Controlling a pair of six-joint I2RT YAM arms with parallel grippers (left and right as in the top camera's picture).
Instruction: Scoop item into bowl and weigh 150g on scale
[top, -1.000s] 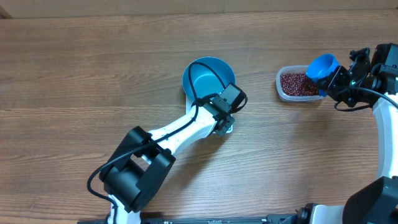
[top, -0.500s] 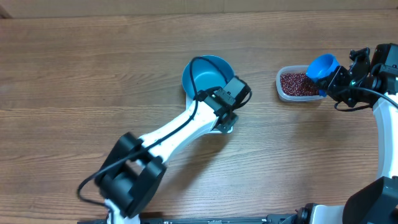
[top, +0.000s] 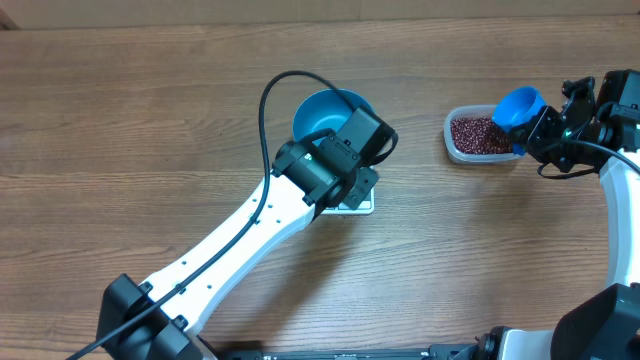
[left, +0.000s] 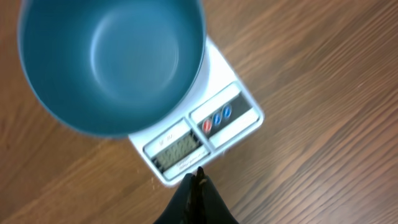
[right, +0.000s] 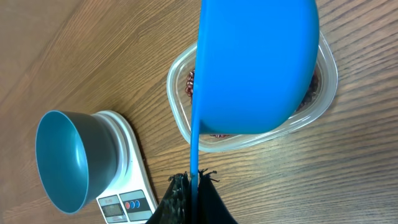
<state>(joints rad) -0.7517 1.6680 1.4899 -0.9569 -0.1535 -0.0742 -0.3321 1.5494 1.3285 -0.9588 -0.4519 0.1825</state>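
Wood-grain counter (top: 150, 120), with the left arm now raised much higher over the scale (left: 214, 84).
Since a moment ago the left arm has risen well above the counter, and its wrist now sits over the near rim of the blue bowl (left: 112, 62), which stands empty on the scale. The left tool (left: 198, 179) is pressed together on nothing, tips by the display edge. The right side has not budged: the right tool (right: 193, 182) pinches the blue scoop (right: 255, 62) by its handle, above the clear tub (top: 451, 140) of red-brown beans (top: 478, 133).

Left arm (top: 250, 215) overhangs the scale (top: 362, 207); open table (top: 420, 200) separates bowl (top: 320, 112) from tub (top: 448, 135).
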